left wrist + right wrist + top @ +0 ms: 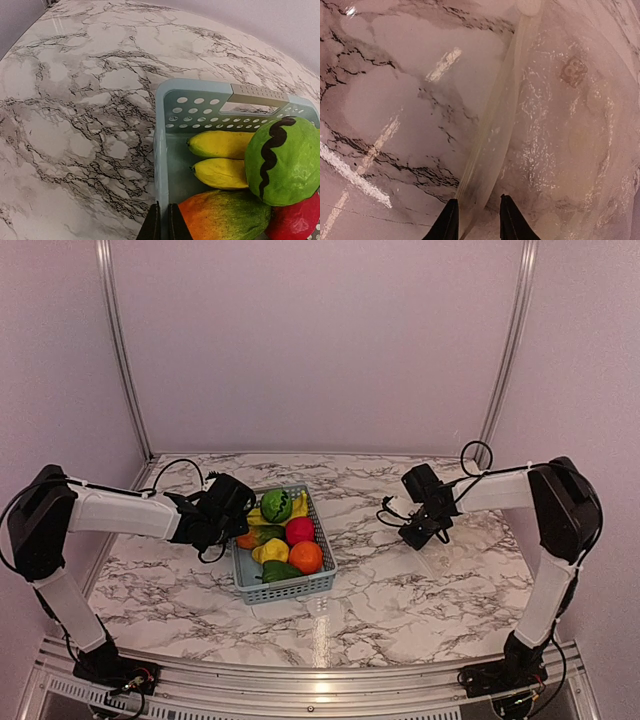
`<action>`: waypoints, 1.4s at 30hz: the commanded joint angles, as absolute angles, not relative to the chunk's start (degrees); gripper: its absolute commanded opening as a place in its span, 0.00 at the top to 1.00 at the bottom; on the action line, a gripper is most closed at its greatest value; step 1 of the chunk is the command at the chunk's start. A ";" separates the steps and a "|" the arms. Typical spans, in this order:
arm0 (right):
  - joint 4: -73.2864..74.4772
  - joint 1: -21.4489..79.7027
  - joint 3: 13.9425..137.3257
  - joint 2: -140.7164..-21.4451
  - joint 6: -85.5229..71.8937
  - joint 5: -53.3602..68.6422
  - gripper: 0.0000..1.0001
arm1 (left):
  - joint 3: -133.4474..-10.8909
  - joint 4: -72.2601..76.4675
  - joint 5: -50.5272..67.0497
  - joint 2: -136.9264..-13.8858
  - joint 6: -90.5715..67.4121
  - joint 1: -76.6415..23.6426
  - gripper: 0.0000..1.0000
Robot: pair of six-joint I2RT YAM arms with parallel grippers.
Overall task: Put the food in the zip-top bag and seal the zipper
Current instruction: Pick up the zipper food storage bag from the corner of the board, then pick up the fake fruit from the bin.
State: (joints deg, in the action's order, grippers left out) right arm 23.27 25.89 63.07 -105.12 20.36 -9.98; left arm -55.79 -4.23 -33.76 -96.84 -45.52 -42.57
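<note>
Worktop (75, 125) — white marble pattern with grey veins, pale panels behind and at the sides. Basket (290, 590): blue-grey perforated plastic, standing near the middle of the worktop, a little to the left. It holds all the food (285, 535) in sight. Two yellow bananas (220, 145) lie toward the far wall, and a green piece with a dark wavy stripe (282, 162) rests against them. An orange-and-green piece (225, 215) lies along the left wall, with a red piece (295, 222) beside it. From above, an orange ball (306, 556), a yellow piece (271, 551) and a dark green piece (281, 571) show at the near end. Left claw (164, 225): at the basket's left wall, closed, one finger outside the rim and one inside — gripping the wall. Zip-top bag (570, 150): clear, crinkled, lying flat on the worktop under the right arm, to the right of the basket and apart from it; hard to make out from above. Zipper (495, 125): pale strip along the bag's left edge in the right wrist view, running from the top of that view down to the fingers. Right claw (480, 222): low over the bag, fingers parted, the near end of the zipper between them. The strip runs close to the left-hand finger in that view; whether it touches cannot be told.
</note>
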 commanded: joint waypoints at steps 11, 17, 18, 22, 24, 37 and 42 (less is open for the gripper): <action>25.30 24.19 66.46 -100.89 18.89 -11.38 1.00 | -59.41 -6.15 -35.15 -94.56 -37.41 -42.19 0.71; 26.72 23.95 69.79 -95.23 19.34 -8.43 1.00 | -61.86 -9.96 -37.64 -89.76 -34.60 -42.19 0.30; 26.74 23.99 70.15 -94.59 19.49 -7.39 1.00 | -62.18 -9.51 -36.82 -89.14 -33.14 -42.19 0.26; 25.36 23.96 71.47 -93.24 20.38 -5.00 1.00 | -64.96 -7.04 -28.50 -89.25 -24.21 -42.19 0.11; 23.82 23.99 71.71 -93.01 21.08 -4.76 1.00 | -67.00 -7.34 -25.40 -90.46 -22.22 -42.19 0.06; 18.70 23.99 70.15 -91.77 22.13 -0.61 1.00 | -88.38 -20.64 -18.64 -109.73 -21.11 -42.12 0.05; 18.20 23.98 68.99 -90.82 22.06 1.84 1.00 | -94.98 -26.00 -18.72 -115.52 -21.64 -42.01 0.05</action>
